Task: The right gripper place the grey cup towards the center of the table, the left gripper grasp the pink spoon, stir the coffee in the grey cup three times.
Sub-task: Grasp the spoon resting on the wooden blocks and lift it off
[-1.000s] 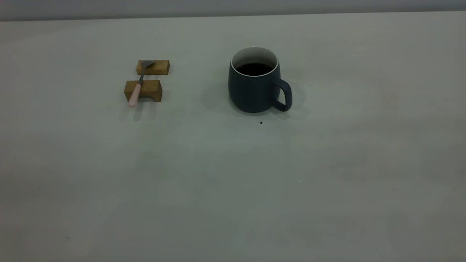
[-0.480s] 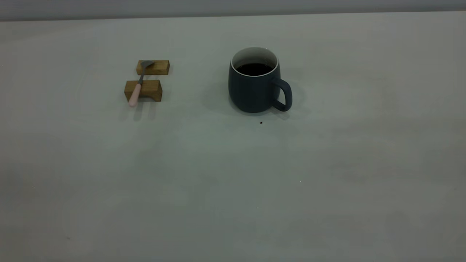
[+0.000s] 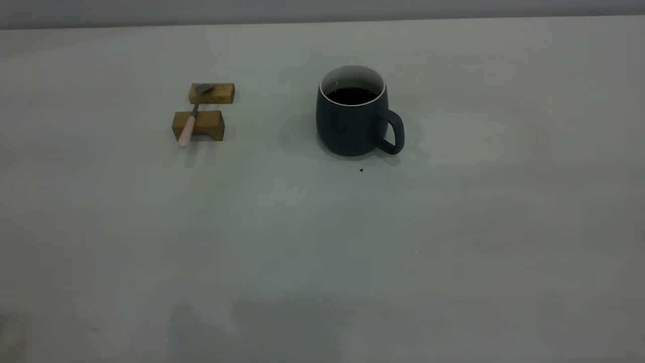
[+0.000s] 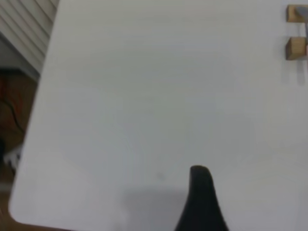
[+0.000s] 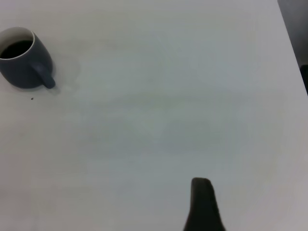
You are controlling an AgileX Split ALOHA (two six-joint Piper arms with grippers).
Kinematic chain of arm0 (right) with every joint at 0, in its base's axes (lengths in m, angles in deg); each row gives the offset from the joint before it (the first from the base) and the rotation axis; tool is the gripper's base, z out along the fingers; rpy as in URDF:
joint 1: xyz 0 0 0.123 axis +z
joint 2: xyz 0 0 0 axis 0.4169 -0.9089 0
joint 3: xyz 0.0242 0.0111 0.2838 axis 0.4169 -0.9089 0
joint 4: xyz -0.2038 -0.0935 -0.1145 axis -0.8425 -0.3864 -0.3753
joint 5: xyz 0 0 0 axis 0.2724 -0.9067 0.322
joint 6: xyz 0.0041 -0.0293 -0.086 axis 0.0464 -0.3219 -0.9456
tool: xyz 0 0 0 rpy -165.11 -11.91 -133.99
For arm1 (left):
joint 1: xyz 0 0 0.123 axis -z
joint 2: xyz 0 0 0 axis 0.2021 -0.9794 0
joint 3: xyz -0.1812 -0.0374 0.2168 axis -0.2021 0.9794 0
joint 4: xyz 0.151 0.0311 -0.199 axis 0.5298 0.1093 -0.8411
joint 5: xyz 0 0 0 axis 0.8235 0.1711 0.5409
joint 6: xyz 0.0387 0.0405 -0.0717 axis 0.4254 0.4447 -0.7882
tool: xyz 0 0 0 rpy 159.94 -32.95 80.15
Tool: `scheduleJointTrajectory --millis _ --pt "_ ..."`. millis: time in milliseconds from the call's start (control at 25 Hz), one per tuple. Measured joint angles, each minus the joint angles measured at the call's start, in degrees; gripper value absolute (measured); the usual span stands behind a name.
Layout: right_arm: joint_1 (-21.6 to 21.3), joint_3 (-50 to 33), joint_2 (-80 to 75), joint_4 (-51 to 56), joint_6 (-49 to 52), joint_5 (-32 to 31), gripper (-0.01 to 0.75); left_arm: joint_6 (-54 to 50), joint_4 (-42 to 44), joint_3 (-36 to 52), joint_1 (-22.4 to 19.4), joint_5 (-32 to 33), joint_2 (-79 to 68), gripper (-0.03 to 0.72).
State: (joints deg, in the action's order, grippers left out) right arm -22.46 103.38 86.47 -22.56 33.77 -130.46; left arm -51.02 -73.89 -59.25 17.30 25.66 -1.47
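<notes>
The grey cup (image 3: 351, 123) stands upright on the table (image 3: 322, 252), a little right of the middle and towards the back, its handle turned right. Dark coffee (image 3: 352, 96) fills its lower part. The pink spoon (image 3: 187, 130) lies across two tan wooden blocks at the back left, pink handle towards the front, metal bowl on the farther block. Neither gripper shows in the exterior view. The left gripper (image 4: 199, 192) shows as a black tip over bare table, far from the blocks (image 4: 295, 48). The right gripper (image 5: 201, 197) hovers over bare table, far from the cup (image 5: 24, 62).
The nearer wooden block (image 3: 201, 125) and the farther block (image 3: 212, 93) are the only other objects. A tiny dark speck (image 3: 361, 170) lies just in front of the cup. The table's left edge (image 4: 33, 125) and a slatted wall show in the left wrist view.
Cup, spoon and blocks have not moved. A faint shadow has spread over the table's near edge in the exterior view.
</notes>
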Motion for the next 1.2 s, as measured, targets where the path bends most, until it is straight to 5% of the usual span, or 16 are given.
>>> scheduleJointTrajectory --millis 360,640,1200 --pt "0.00 0.00 0.00 0.00 0.00 0.00 0.588 -1.77 -5.69 -13.90 0.56 -7.51 -40.00 0.640" --pt "0.00 0.00 0.00 0.00 0.00 0.00 0.588 -1.63 -6.66 -27.05 6.04 -11.69 -64.59 0.640" --pt "0.00 0.00 0.00 0.00 0.00 0.00 0.588 -2.83 -9.61 -44.01 10.41 -16.22 -90.86 0.640"
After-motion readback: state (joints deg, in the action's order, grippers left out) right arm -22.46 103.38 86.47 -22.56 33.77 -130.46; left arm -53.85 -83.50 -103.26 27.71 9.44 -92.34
